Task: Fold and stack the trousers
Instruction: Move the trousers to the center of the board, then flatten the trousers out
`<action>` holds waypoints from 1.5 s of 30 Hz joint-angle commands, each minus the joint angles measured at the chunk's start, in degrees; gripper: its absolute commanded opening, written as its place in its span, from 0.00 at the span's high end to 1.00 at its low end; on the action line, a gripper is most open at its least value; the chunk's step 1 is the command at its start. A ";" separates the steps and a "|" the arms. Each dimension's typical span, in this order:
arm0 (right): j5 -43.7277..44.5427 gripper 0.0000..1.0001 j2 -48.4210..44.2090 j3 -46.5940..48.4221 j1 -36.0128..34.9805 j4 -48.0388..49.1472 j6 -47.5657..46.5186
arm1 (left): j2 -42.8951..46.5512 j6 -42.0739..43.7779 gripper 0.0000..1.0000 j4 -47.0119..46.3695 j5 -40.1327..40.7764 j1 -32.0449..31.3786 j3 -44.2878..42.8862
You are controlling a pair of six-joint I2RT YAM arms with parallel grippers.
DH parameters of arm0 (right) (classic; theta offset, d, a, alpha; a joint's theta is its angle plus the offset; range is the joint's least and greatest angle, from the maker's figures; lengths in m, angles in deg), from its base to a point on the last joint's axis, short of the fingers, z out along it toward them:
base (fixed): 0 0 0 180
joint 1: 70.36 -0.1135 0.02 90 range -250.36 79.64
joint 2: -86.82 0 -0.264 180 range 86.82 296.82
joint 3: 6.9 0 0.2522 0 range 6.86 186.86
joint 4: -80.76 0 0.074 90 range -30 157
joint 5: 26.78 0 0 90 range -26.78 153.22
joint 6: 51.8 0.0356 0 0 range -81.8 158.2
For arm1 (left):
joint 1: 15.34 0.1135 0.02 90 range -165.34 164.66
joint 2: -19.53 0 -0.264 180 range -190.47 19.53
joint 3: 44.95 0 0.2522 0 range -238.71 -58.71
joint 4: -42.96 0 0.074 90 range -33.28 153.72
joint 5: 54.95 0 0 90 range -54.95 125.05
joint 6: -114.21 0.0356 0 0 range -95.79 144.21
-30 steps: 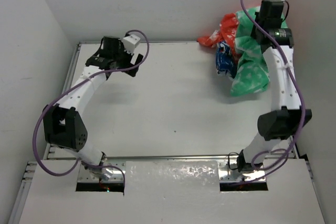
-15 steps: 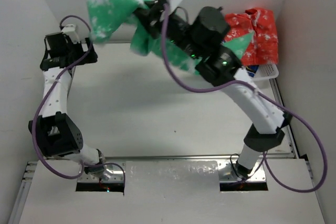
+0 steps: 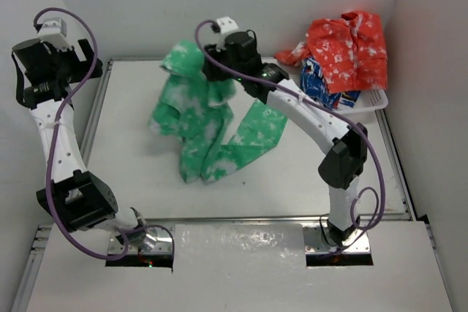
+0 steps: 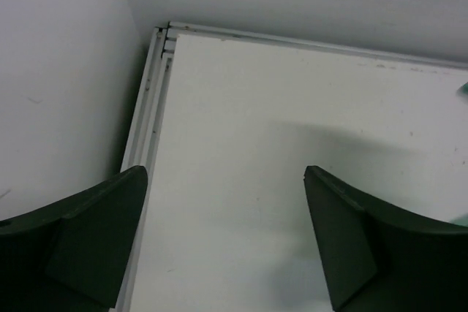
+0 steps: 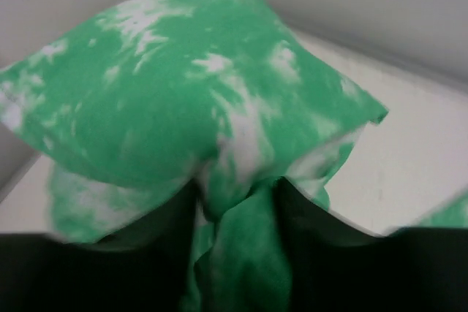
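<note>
The trousers [image 3: 205, 129], bright green with white blotches, lie crumpled on the middle of the table, legs trailing toward the near side. Their top end still bulges up beside my right gripper [image 3: 216, 71]. In the right wrist view the trousers [image 5: 168, 85] fill the picture. A loose fold of them hangs in the gap of my right gripper [image 5: 234, 188], whose jaws stand apart, open. My left gripper [image 3: 77, 71] is raised at the far left, well away from the cloth. In its wrist view the left gripper [image 4: 227, 173] is open and empty over the table's back-left corner.
A red garment with white print [image 3: 344, 42] is heaped over a white basket [image 3: 373, 100] at the back right, with a blue patterned garment [image 3: 318, 82] below it. A metal rail [image 3: 99, 107] runs along the table's left edge. Walls close in on three sides.
The right arm swung the trousers down from high up at the back onto the table's middle and its jaws parted. The left arm drew back toward the left wall.
</note>
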 commanded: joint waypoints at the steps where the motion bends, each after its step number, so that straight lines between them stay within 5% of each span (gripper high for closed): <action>1: -5.84 0.47 -2.99 -9.15 7.83 -5.80 13.47 | -0.37 5.83 0.16 3.55 -5.64 -2.26 0.18; 2: -6.64 0.31 -3.69 -13.96 10.98 -7.04 15.92 | -1.51 8.21 0.18 5.67 -4.42 -3.50 0.27; 3: -5.52 0.25 -4.40 -16.01 12.66 -8.09 17.16 | -2.04 10.41 0.19 7.69 -2.75 -4.99 0.53; 6: -2.19 0.20 -7.21 -20.85 17.41 -10.30 15.36 | -3.36 18.94 0.20 14.55 4.54 -12.46 4.04; 7: 0.18 0.23 -8.00 -20.95 17.34 -10.39 12.63 | -3.28 20.52 0.19 14.83 4.91 -15.35 7.10; 10: 1.35 0.70 -11.34 -22.61 14.02 -6.90 -0.03 | -3.10 20.72 0.19 14.83 2.55 -19.40 12.20; 11: 0.65 0.77 -12.65 -24.54 12.17 -5.66 -5.01 | -3.27 20.80 0.19 15.01 1.76 -20.55 13.18; 12: -0.31 0.74 -12.93 -25.34 11.72 -4.77 -6.28 | -3.36 20.98 0.19 15.53 0.10 -21.78 14.32; 14: -3.22 0.41 -11.80 -26.66 11.71 -4.15 -6.39 | -3.10 22.29 0.18 15.71 -1.15 -26.87 18.19; 16: -1.39 0.28 -9.34 -24.66 12.85 -6.33 -6.21 | -2.49 24.74 0.12 15.54 -3.69 -33.70 22.57; 20: -2.34 0.26 3.11 -15.98 17.07 -12.66 -2.08 | -2.83 27.57 0.00 13.17 -6.51 -41.64 28.91; 25: -0.15 0.34 14.57 -6.28 19.19 -21.54 -2.07 | -8.44 29.51 0.00 9.83 -2.32 -48.59 33.58; 28: -2.16 0.53 16.78 -9.76 19.19 -23.22 -2.08 | -14.58 27.84 0.09 6.84 3.67 -48.34 31.92; 32: -7.16 0.82 10.29 -25.57 18.92 -16.40 -1.20 | -19.88 25.47 0.53 3.59 10.60 -43.70 23.68; 34: -9.44 0.90 4.95 -35.57 17.53 -13.30 -1.46 | -22.33 24.68 0.65 2.27 13.51 -41.49 19.72; 35: -10.50 0.97 3.52 -38.33 16.47 -11.55 -1.89 | -23.30 23.45 0.94 0.70 16.48 -38.96 15.43; 36: -12.26 1.00 2.29 -40.27 13.15 -11.10 -3.99 | -25.58 22.66 1.00 -0.19 17.99 -37.89 13.13; 43: -27.19 1.00 -4.49 -43.37 -3.83 -4.78 -7.97 | -35.87 21.78 1.00 -2.92 20.56 -35.41 -8.76; 45: -28.61 0.90 -6.24 -41.53 -4.98 -0.39 -5.08 | -39.11 20.37 0.97 -1.08 16.44 -35.59 -16.40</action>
